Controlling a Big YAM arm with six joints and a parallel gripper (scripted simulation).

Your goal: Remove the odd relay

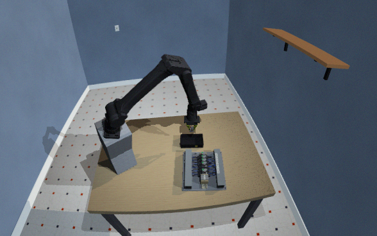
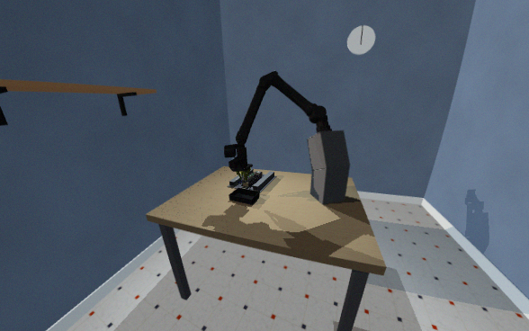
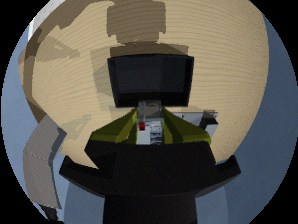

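My gripper (image 1: 192,127) is shut on a small pale relay (image 3: 149,125) and holds it in the air just above the black tray (image 1: 192,140). The tray stands open side up on the bench, behind the relay board (image 1: 203,169). In the wrist view the tray (image 3: 152,80) lies just beyond the relay, between my olive-green fingers. The board holds a row of relays with green buttons (image 1: 203,159) and an empty socket (image 1: 204,179) at its near end. The gripper and tray also show in the exterior view (image 2: 245,177), with the tray (image 2: 244,195) below.
The grey arm pedestal (image 1: 117,144) stands at the left of the bench. The board has two grey side rails (image 1: 188,169). A wooden shelf (image 1: 306,48) hangs on the right wall, far from the bench.
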